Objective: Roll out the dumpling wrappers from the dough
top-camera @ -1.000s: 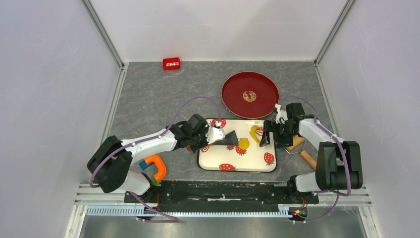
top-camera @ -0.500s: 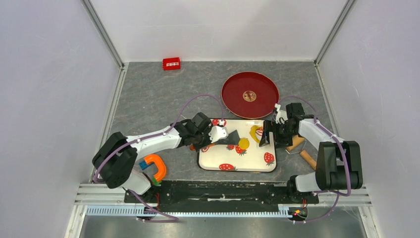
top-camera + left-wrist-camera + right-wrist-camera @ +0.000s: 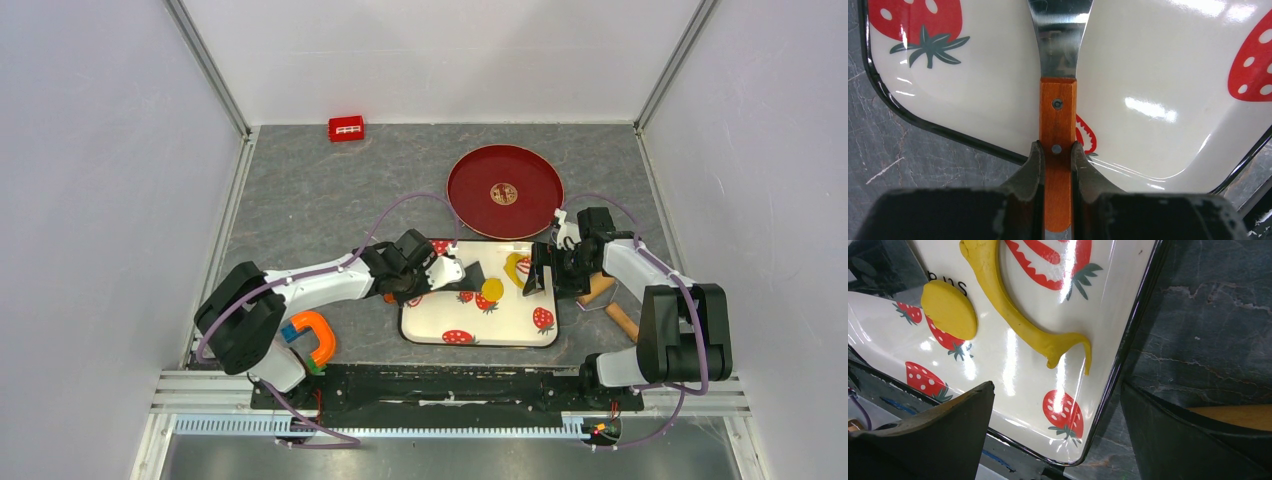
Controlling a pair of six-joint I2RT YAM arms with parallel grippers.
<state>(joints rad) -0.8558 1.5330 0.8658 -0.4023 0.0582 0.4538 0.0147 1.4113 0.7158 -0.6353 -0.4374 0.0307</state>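
Observation:
A small round yellow dumpling wrapper (image 3: 491, 289) (image 3: 949, 309) lies flat on the white strawberry-print tray (image 3: 480, 330). Beside it, toward the tray's right rim, lies a ragged curved strip of yellow dough (image 3: 515, 268) (image 3: 1018, 315). My left gripper (image 3: 440, 274) (image 3: 1058, 150) is shut on the orange wooden handle of a spatula (image 3: 1058, 115). Its metal blade (image 3: 469, 275) reaches over the tray and ends just left of the wrapper. My right gripper (image 3: 541, 270) (image 3: 1058, 430) stands open and holds nothing. It straddles the tray's right rim (image 3: 1128, 355), one finger on each side.
A red plate (image 3: 505, 192) sits behind the tray. The wooden roller (image 3: 610, 300) (image 3: 1238, 416) lies on the grey mat right of the tray, under my right arm. An orange and blue tool (image 3: 312, 338) lies near the left base. A small red block (image 3: 346, 128) stands far back left.
My left arm has pushed a little to the right, so the spatula blade is closer to the wrapper. The right arm has not moved.

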